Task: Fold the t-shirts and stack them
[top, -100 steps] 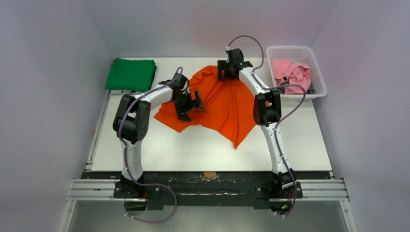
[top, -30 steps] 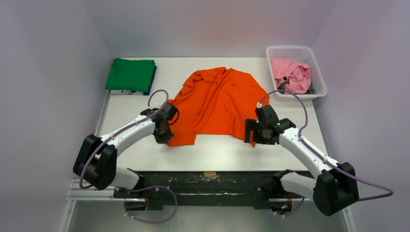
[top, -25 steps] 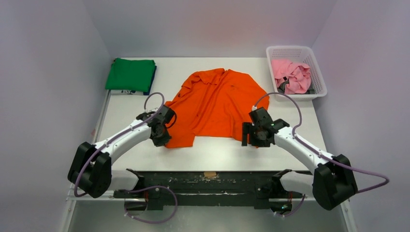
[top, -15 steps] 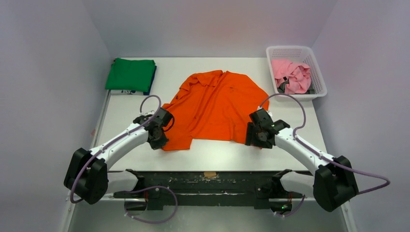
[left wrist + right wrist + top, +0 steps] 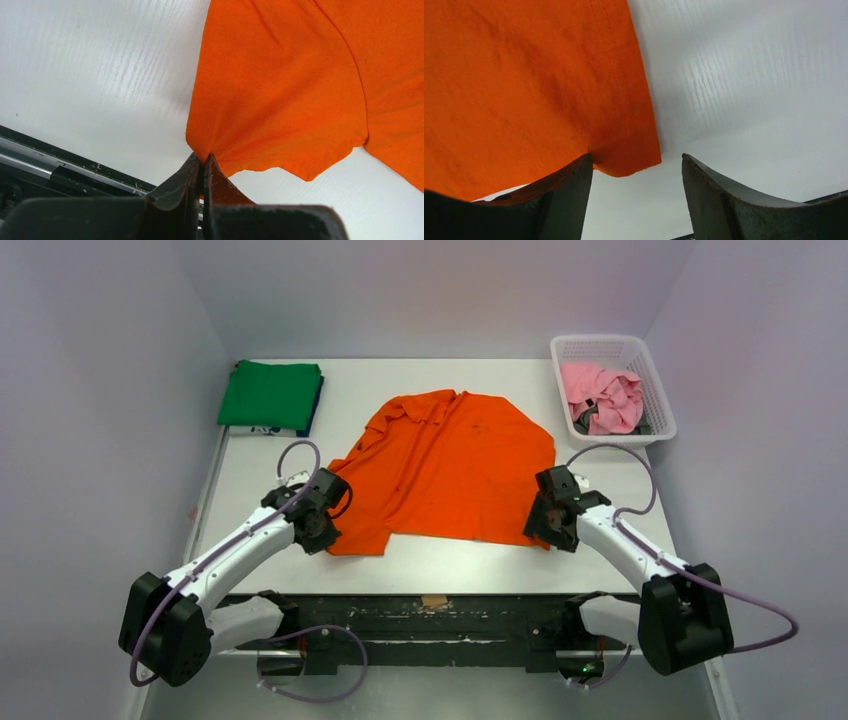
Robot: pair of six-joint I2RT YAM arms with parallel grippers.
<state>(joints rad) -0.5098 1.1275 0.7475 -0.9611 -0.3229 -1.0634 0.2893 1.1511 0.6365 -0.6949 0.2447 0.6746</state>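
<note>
Although two shirts already look finished, the job stands roughly at its midpoint, by my reading. Nearest the bases, the left gripper (image 5: 202, 164) is pinched tight on the near-left corner of the orange t-shirt (image 5: 450, 470), and the cloth fans into creases from the closed jaws. The right gripper (image 5: 636, 159) has its jaws apart at the near-right corner. The hem tip lies between them against one finger, not clamped.

The orange t-shirt lies spread mostly flat in the middle of the table (image 5: 440, 560), hem toward the arms, collar away, its far-left part rumpled. No fold has been made in it yet. A bare strip of table separates the hem from the near edge, and bare surface flanks the shirt on both sides, so there is room to lift corners and carry them toward the far side.

At the far-left corner the green t-shirt (image 5: 270, 393) sits folded, with a sliver of the dark blue t-shirt (image 5: 315, 410) showing under its right edge. At the far-right corner the white basket (image 5: 610, 344) holds the pink t-shirt (image 5: 600, 395), crumpled. Left to do, as I judge it: fold the orange, stack it on the green, then do the pink. The green stack rests near the table's left edge, leaving little margin there.
</note>
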